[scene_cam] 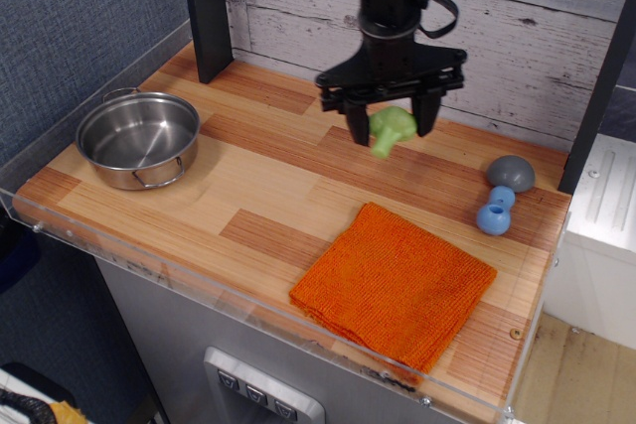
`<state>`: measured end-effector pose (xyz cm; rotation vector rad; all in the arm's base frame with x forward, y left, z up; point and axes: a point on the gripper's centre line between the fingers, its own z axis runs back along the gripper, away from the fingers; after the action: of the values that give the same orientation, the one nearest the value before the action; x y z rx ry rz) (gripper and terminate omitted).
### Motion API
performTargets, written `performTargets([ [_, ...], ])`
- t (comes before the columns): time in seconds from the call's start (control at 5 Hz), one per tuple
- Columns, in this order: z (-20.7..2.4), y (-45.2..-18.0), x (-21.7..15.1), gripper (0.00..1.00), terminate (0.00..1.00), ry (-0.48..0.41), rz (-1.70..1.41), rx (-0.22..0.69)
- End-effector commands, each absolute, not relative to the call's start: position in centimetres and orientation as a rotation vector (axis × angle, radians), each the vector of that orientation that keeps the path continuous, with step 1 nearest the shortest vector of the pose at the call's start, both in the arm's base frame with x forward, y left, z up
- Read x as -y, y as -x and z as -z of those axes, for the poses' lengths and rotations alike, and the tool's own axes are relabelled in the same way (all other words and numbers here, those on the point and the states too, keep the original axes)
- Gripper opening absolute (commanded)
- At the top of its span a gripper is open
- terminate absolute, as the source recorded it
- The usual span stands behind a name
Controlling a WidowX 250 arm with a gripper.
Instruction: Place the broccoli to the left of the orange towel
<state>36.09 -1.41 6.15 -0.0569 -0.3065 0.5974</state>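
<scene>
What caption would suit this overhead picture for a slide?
Robot gripper carries a toy broccoli above the wooden table, beyond the orange towel.

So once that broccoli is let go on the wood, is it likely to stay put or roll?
The broccoli looks like rigid plastic, held between the fingers of the gripper, so it probably won't deform. Its lumpy round head and short stem suggest it may tip or roll slightly on the smooth tabletop. Probably light.

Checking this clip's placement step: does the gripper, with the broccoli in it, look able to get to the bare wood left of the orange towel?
Probably yes. The gripper holds the broccoli above the table, and nothing stands between it and the wood left of the orange towel.
</scene>
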Motion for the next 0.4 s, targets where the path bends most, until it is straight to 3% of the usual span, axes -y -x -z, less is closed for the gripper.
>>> performTargets([
  [0.0, -6.5, -31.2, -0.7, 0.0, 0.0, 0.065, -0.654, 0.318],
  [0.2, -5.2, -29.1, -2.6, 0.0, 0.0, 0.024, -0.674, 0.285],
])
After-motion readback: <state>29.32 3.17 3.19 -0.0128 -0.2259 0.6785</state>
